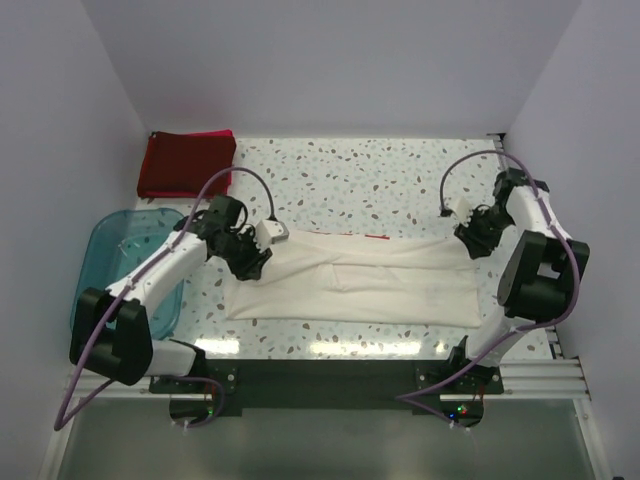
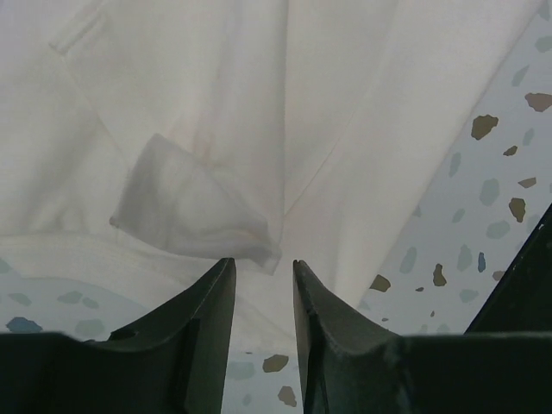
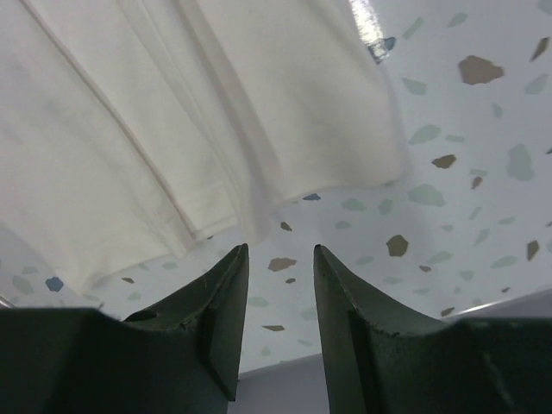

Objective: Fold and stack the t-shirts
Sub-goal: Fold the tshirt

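— Where is the cream-white t-shirt (image 1: 350, 285)?
— Across the middle of the bench (image 1: 400, 170), folded flat into a long band, left to right. The dark red one (image 1: 185, 168) lies folded far left, with the pink one (image 1: 218, 133) showing at its edge.

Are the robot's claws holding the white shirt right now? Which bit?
Nothing is held. The left claw and the right claw are both open and empty; the white shirt lies loose on the table.
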Available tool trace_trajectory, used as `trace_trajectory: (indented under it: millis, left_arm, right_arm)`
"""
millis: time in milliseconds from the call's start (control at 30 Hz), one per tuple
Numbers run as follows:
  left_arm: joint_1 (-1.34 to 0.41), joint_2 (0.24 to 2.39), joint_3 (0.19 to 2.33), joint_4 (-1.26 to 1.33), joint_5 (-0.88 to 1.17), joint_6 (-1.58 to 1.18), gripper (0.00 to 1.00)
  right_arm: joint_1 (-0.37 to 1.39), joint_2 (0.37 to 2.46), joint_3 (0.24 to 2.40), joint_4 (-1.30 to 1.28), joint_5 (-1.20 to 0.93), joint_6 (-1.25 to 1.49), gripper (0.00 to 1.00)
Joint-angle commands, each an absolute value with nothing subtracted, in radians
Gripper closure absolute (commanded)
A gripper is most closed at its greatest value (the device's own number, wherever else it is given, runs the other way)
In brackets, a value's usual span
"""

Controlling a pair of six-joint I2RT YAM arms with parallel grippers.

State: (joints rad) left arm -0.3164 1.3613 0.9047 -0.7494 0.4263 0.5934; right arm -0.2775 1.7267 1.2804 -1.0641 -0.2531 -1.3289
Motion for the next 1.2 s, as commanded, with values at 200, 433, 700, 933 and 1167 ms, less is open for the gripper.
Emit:
trace_trajectory:
  millis: [200,433,700,933,1167]
  left_arm:
    - [-0.279,1.472,1.095,-0.667,0.466,0.505,0.61]
    - [-0.259,1.657,1.229,-0.669,0.434,0.358,0.60]
    - [-0.253,1.716,1.226,-0.747,0.453,0.347,0.57]
    - [-0.255,1.732,1.206,-0.762,0.449,0.319,0.57]
    - [-0.255,1.697,1.200,-0.766,0.524,0.350,0.86]
  right_arm:
    - [-0.244,1.804,1.492,-1.192,-0.387,-1.148,0.64]
    - [-0.216,1.873,1.463,-1.126,-0.364,-1.042,0.70]
    - [-0.216,1.864,1.361,-1.100,-0.299,-1.078,0.80]
    - [-0.216,1.822,1.259,-1.091,-0.241,-1.166,0.83]
    - [-0.218,1.795,1.327,-1.153,-0.268,-1.177,0.72]
